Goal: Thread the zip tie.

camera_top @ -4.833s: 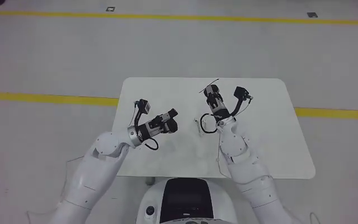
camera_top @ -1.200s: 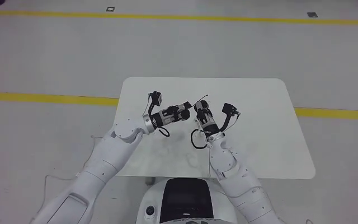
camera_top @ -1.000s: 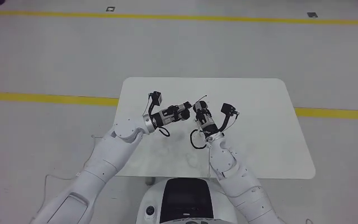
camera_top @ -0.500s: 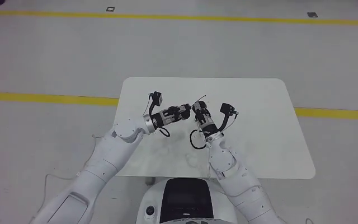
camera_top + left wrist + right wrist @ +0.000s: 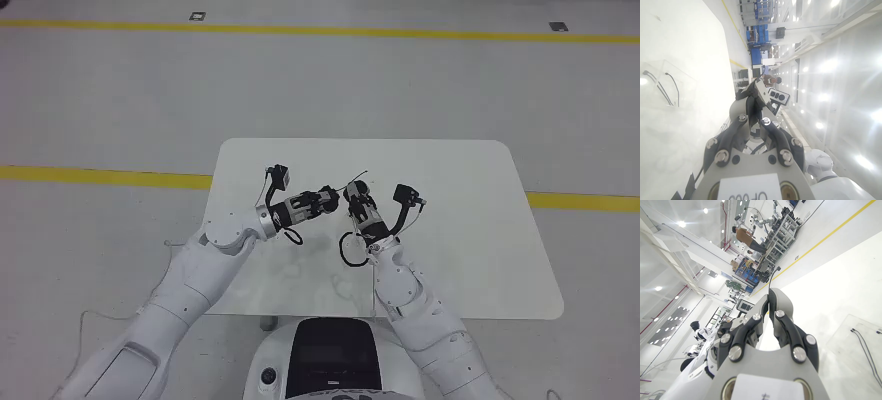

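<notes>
Threading looks undone | right pincer (image 5: pixel 769 302) clamps zip tie (image 5: pixel 771 279); left pincer (image 5: pixel 751 103) closed on zip tie's other end

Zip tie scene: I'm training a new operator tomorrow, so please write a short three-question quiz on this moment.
1. True or false: the right gripper is shut on a black zip tie.
2. Where do the spare zip ties lie? A) in a clear tray; B) in a metal bowl; C) on the floor.
3. Fill in: in the top view, the left gripper is close beside the right gripper, and both are over the white ____.
Key: 1 true; 2 A; 3 table.
</notes>
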